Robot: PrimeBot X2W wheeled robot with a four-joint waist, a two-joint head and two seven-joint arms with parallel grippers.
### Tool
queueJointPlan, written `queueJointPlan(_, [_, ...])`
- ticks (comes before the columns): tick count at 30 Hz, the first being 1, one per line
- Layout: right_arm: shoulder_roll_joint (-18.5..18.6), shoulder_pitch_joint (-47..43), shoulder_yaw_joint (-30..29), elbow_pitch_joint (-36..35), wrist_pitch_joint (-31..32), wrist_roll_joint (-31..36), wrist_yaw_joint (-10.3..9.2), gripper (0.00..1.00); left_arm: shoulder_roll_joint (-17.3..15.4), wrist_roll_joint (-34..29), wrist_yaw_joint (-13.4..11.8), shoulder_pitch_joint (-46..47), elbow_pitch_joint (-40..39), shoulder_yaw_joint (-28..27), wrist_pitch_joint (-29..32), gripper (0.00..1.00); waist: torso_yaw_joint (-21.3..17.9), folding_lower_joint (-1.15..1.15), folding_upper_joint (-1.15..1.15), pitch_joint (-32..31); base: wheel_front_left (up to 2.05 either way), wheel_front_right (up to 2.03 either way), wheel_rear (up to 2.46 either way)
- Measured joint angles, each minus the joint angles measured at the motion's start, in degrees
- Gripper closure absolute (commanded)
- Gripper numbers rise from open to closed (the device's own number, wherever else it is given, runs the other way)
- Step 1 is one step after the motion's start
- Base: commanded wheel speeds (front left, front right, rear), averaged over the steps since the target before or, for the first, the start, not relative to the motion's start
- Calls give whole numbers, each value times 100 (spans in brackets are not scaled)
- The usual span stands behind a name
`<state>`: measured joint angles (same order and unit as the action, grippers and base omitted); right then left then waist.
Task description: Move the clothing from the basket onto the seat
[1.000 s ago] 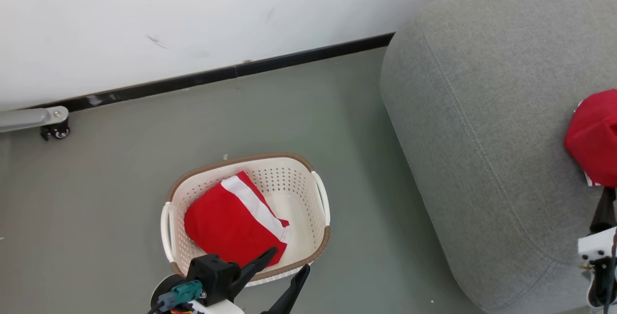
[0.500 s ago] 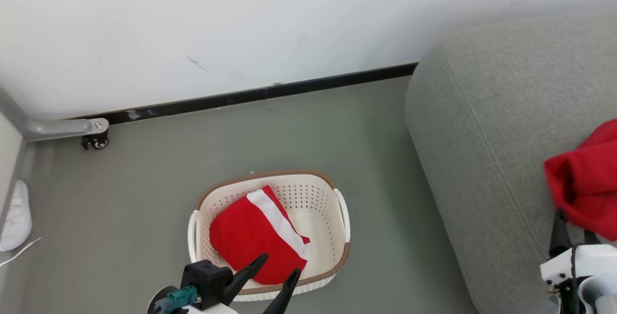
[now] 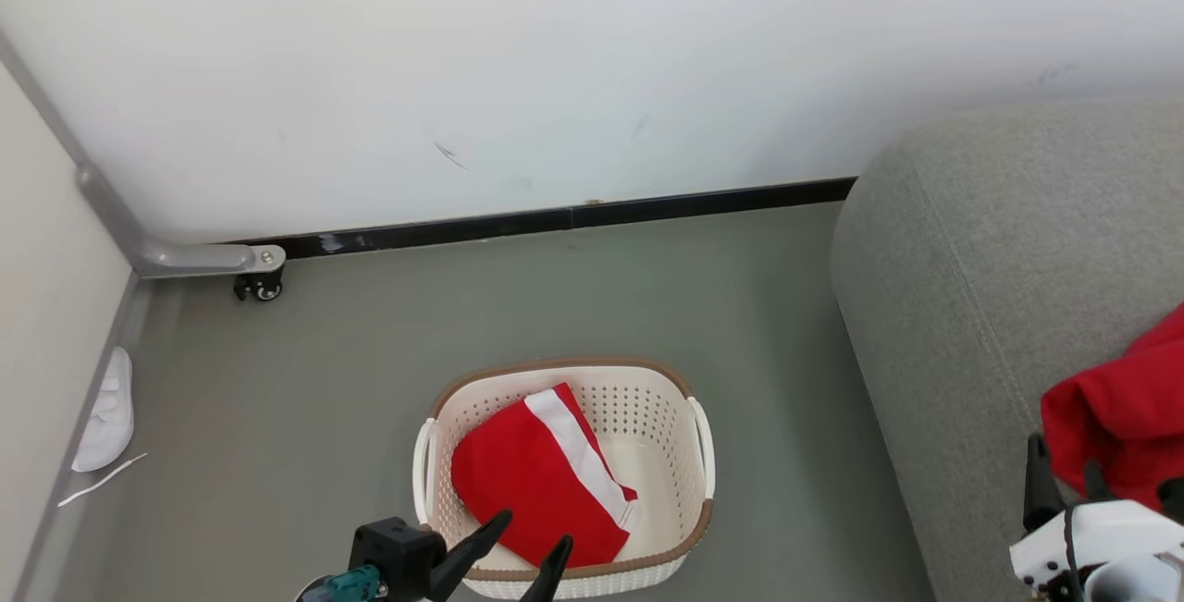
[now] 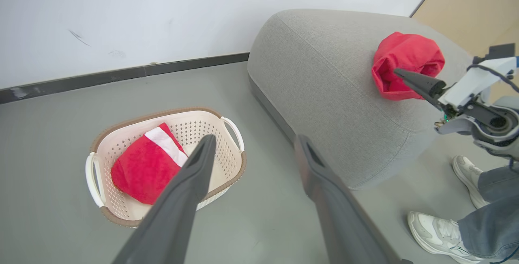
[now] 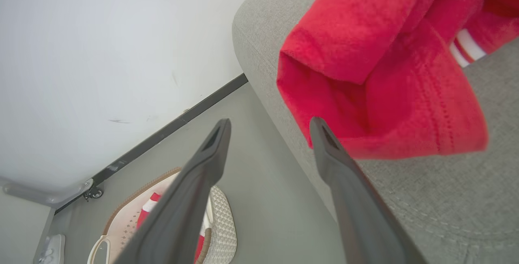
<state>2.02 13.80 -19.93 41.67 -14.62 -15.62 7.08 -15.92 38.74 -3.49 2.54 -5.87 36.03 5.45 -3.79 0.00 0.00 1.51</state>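
Left gripper (image 3: 536, 528) open, empty, near basket (image 3: 564, 364) at 6 o'clock, banded garment (image 3: 536, 491) inside; striped garment (image 3: 1124, 417) still on seat (image 3: 971, 260) at 3.

Wall (image 3: 555, 75): white, matt, with a faint dark scuff (image 3: 450, 155) at mid-frame.
Baseboard (image 3: 573, 215): black, along the foot of the wall.
Floor (image 3: 370, 334): grey-green, smooth.
Sofa (image 3: 971, 260): grey fabric, rounded arm, stitched seam, right of frame.
Metal tube (image 3: 176, 258): grey, at left, on a black caster (image 3: 259, 288).
Beige panel (image 3: 37, 306): far left.
Slipper (image 3: 106, 412): white, lower left.
Light: even, soft.
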Motion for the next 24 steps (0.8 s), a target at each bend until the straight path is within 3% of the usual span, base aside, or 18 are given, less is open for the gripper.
queueJointPlan(13, [4,-192,542,-254,0,-38,1,0,109,31,-98,-59,144,-44,-71,0,382,0,0,-251,0,0,0])
queueJointPlan(24, [7,-326,978,-795,0,628,1,0,-43,11,-350,-69,331,-460,-326,0,672,0,0,-350,0,0,0])
